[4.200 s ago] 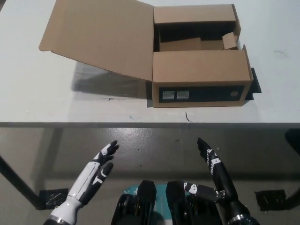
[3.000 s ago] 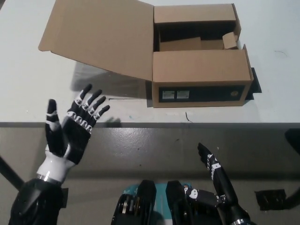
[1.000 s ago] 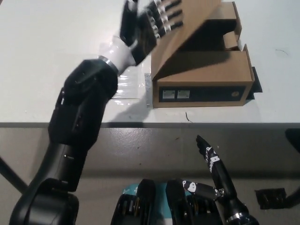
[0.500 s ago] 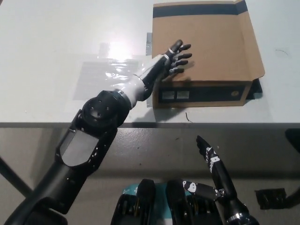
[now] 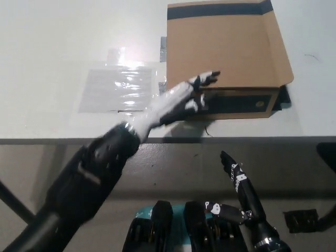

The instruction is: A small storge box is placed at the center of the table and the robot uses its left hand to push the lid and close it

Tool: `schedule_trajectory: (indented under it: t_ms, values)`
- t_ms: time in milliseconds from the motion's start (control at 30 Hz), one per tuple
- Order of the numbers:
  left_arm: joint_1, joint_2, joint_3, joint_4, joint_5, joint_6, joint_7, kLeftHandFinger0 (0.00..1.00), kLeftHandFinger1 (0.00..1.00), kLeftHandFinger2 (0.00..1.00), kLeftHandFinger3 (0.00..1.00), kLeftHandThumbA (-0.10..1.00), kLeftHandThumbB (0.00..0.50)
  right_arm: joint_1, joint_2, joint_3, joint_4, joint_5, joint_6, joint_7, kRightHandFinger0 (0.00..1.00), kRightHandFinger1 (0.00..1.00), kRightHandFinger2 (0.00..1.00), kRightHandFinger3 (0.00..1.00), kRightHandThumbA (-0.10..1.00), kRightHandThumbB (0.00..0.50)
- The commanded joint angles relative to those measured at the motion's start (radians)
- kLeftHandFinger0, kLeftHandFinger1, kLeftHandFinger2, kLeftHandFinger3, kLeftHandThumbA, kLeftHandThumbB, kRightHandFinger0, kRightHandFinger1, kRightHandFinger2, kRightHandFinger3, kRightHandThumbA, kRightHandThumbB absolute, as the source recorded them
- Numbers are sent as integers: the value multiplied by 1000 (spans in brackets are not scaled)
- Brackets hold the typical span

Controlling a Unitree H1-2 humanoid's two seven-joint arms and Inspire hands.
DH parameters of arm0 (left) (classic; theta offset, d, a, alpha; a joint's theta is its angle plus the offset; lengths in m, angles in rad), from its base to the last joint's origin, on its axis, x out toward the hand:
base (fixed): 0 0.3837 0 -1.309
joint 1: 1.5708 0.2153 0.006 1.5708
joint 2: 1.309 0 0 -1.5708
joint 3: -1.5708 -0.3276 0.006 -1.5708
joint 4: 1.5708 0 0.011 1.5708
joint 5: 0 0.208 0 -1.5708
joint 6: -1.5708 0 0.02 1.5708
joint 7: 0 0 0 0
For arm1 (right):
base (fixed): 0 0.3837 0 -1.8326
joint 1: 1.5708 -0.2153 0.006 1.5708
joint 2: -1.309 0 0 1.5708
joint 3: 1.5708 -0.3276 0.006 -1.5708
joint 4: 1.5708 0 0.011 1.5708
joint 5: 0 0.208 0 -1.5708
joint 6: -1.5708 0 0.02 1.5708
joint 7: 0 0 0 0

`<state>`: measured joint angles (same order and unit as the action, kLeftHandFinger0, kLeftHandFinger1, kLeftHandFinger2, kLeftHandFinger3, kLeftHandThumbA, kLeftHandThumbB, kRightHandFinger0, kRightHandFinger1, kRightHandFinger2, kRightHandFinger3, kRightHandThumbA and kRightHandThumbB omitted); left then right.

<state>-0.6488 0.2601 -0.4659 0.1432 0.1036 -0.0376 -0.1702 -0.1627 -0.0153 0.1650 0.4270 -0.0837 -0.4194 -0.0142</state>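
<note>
White is my left hand (image 5: 186,94), blurry, fingers spread and holding nothing, at the front left corner of the brown cardboard box (image 5: 226,50), whose lid lies flat. My black right hand (image 5: 239,181) rests low, fingers straight.

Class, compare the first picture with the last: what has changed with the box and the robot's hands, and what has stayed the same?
The lid, first lying open to the left, now lies flat over the cardboard box. The left hand rose from below the table, swung the lid over, and is now drawing back at the box's front left corner, blurred. The right hand stayed low, below the table edge.
</note>
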Motion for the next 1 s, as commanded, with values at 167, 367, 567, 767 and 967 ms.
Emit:
schedule_trajectory:
  t_ms: [167, 367, 567, 767, 967]
  values:
    - [299, 74, 65, -642, 172, -137, 4, 1000, 1000, 1000, 1000, 1000, 383, -37, -6, -5, -33, 10, -51, 8, 1000, 1000, 1000, 1000, 1000, 386]
    - [458, 81, 96, -647, 174, -259, 37, 1000, 1000, 1000, 1000, 1000, 349, -33, -5, -5, -25, 16, -51, 12, 1000, 1000, 1000, 1000, 1000, 380]
    - [554, 45, 172, -403, 182, -328, 100, 1000, 1000, 1000, 1000, 1000, 340, -24, -7, -7, -27, 27, -51, 21, 1000, 1000, 1000, 1000, 1000, 370]
    - [480, 18, 261, -52, 178, -388, 155, 1000, 1000, 1000, 1000, 1000, 332, -24, -3, 3, -26, 21, -51, 26, 1000, 1000, 1000, 1000, 1000, 357]
    - [428, 5, 294, 76, 187, -420, 161, 1000, 1000, 1000, 1000, 1000, 285, -37, -7, -2, -30, 12, -51, 14, 1000, 1000, 1000, 1000, 1000, 369]
